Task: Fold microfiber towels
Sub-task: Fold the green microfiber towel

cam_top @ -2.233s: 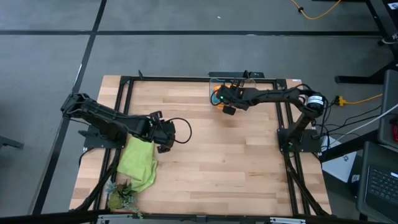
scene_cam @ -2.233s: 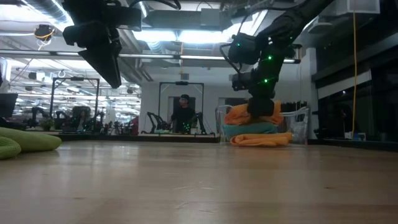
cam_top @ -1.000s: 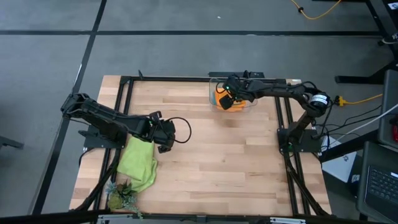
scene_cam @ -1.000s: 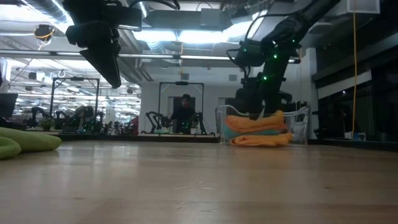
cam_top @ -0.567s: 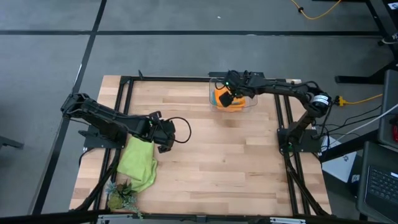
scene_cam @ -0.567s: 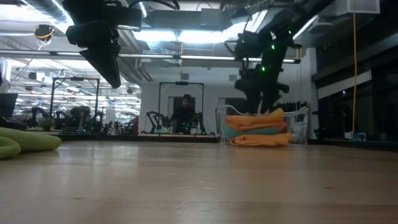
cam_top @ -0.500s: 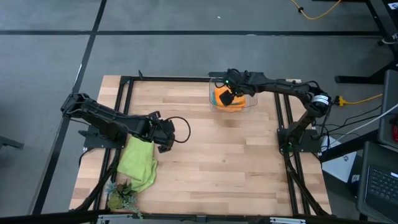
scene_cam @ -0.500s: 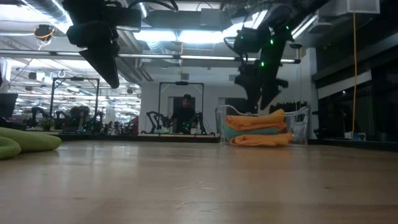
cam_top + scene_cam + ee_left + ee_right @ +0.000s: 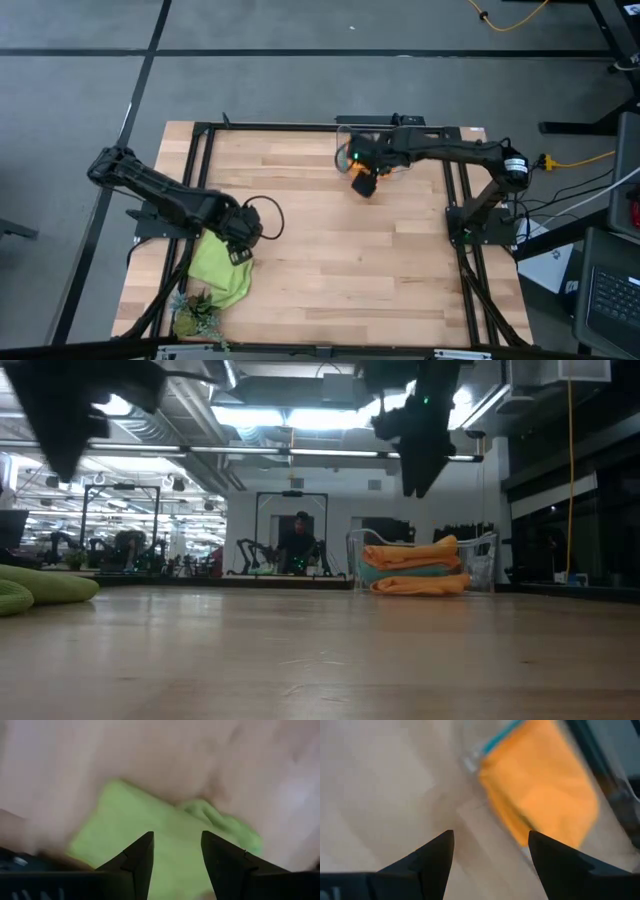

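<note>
3 folded microfiber towels, orange [image 9: 412,552] on turquoise [image 9: 405,569] on orange [image 9: 420,586], sit stacked in a clear bin [image 9: 481,563] at the far edge of my table [image 9: 340,260], right of centre, while the lime green towel [image 9: 222,266] lies crumpled at the near left, just far of a small plant [image 9: 194,318]. My right gripper [image 9: 362,183] hangs above bare wood just near of the bin, fingers [image 9: 432,857] spread wide with nothing between them. My left gripper [image 9: 240,252] hovers over the green towel's right edge, fingers [image 9: 141,854] parted and empty in the left wrist view.
</note>
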{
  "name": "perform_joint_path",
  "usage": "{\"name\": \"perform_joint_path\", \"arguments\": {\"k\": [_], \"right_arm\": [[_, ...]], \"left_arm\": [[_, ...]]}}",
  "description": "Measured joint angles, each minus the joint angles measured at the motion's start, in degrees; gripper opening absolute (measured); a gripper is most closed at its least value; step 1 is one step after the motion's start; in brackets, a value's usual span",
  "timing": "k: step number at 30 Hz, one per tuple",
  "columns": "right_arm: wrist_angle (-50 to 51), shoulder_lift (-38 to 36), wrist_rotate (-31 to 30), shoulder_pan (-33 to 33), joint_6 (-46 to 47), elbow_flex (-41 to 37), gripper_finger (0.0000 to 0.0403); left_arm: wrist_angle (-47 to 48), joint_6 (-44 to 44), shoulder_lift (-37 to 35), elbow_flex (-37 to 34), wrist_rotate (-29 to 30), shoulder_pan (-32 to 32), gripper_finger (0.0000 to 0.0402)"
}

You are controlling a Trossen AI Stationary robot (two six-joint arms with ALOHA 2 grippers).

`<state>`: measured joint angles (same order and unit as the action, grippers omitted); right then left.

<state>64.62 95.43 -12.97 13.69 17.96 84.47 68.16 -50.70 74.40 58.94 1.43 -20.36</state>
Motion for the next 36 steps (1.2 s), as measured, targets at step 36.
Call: {"name": "perform_joint_path", "arguments": {"k": [36], "right_arm": [[6.16,0.03,2.38,-34.61,13.53,-9.01,0.0259]], "left_arm": [[-44.12,32.19,16.51,-0.29,6.20,2.29,0.0159]]}}
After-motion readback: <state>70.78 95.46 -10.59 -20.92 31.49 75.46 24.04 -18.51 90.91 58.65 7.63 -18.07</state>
